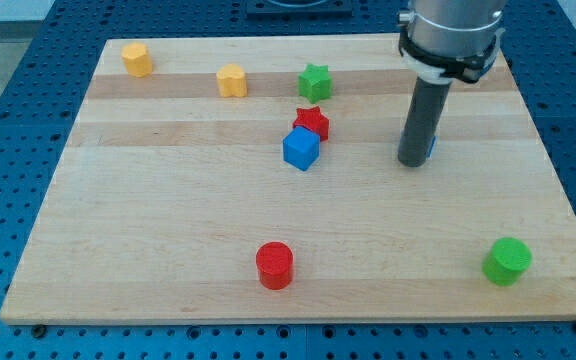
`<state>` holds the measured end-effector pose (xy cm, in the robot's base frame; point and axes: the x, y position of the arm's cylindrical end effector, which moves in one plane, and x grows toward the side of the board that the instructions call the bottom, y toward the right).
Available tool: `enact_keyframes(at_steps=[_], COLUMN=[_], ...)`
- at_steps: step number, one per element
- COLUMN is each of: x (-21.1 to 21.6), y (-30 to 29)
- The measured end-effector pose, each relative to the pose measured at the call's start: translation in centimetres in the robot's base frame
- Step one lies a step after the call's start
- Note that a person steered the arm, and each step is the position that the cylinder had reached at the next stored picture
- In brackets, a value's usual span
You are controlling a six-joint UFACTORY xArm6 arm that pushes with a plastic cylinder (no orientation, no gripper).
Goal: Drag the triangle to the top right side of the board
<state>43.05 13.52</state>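
My dark rod comes down from the view's top right, and my tip [413, 162] rests on the wooden board [168, 220] in its right half. A small blue block [432, 144] peeks out just right of the rod, touching or nearly touching it. Most of it is hidden, so its shape cannot be made out. No other block in view looks like a triangle.
A blue cube [301, 149] touches a red star [311, 123] near the board's middle. A green star [315, 82] and two yellow blocks [231, 80] [137, 59] lie along the top. A red cylinder [275, 265] sits at bottom centre and a green cylinder [507, 261] at bottom right.
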Motion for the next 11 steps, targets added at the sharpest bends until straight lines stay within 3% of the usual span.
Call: enact_keyframes(at_steps=[2, 7, 11], x=[-5.1, -5.3, -11.9], y=[0.3, 4.4, 4.0])
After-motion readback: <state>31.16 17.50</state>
